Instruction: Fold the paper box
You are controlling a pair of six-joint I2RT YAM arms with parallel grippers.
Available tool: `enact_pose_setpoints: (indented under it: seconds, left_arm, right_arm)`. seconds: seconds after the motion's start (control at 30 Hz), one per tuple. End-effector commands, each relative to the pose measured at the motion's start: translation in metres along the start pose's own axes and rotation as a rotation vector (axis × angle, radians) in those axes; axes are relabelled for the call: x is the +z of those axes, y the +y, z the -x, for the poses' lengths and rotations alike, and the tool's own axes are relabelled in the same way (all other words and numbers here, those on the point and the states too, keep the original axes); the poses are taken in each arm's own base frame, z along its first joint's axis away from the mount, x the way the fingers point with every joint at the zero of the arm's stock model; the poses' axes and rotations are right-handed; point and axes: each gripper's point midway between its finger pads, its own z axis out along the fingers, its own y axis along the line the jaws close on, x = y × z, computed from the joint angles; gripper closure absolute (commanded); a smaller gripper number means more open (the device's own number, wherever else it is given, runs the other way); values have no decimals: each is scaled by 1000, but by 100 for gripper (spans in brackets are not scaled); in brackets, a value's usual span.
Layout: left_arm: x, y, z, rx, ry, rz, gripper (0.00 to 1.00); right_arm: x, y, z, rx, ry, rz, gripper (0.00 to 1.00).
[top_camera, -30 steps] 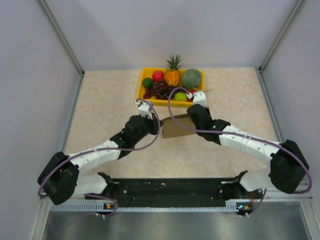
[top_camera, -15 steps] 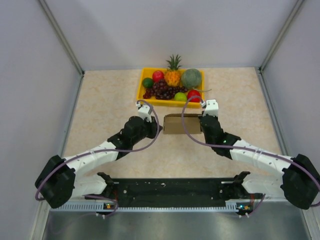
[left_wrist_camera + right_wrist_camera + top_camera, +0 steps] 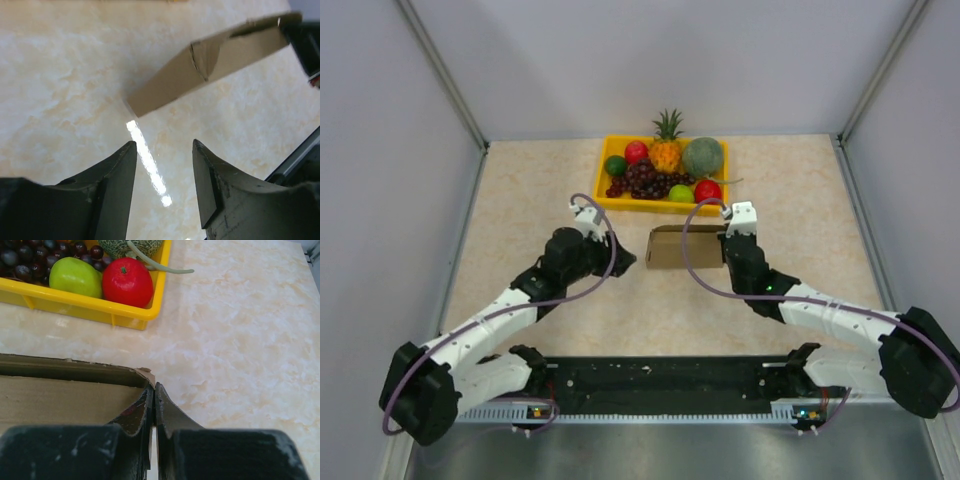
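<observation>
The paper box (image 3: 682,247) is a small brown carton lying on the table just in front of the fruit tray. In the left wrist view the paper box (image 3: 200,70) lies ahead of the fingers, apart from them. My left gripper (image 3: 620,258) (image 3: 164,142) hangs open to the box's left with only bare table between its fingers. My right gripper (image 3: 725,248) (image 3: 154,385) is shut, its tips pressed together at the right end of the paper box (image 3: 60,395), beside a torn cardboard corner. I see the box's thin edge clamped between them.
A yellow tray (image 3: 602,182) (image 3: 135,315) of fruit stands right behind the box, holding a pineapple (image 3: 666,148), a melon (image 3: 702,157), grapes, a red apple (image 3: 127,282) and a green apple (image 3: 76,276). Walls close in the table left, right and behind.
My left gripper opened, let go of the box's left end and drew back to the left. The box went from tilted to lying straight. My right arm stayed at the box's right end.
</observation>
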Motion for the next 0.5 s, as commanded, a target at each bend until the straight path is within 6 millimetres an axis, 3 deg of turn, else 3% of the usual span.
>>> enact_pose_setpoints:
  seconds: [0.0, 0.07, 0.13, 0.17, 0.23, 0.27, 0.37, 0.47]
  left_arm:
    - [-18, -15, 59, -113, -104, -112, 45]
    - [-17, -23, 87, -122, -132, -167, 47]
    - [-12, -41, 106, -88, -125, -241, 57]
    - [-1, -50, 126, -64, -128, -277, 62]
    - [11, -65, 139, -57, -109, -340, 65]
    - [27, -72, 146, -53, -79, -374, 69]
    - [56, -91, 148, -42, -11, -450, 74]
    - [81, -109, 135, -22, 48, -476, 78]
  right_arm:
    - [2, 3, -10, -75, 38, 24, 100]
    - [2, 3, -8, -86, 36, 23, 100]
    - [2, 3, -8, -88, 37, 24, 100]
    - [2, 4, -8, -87, 36, 26, 100]
    - [2, 4, -8, -83, 37, 29, 100]
    - [2, 6, -9, -85, 39, 35, 100]
    - [3, 7, -8, -78, 39, 39, 100]
    - [4, 8, -8, -79, 43, 37, 100]
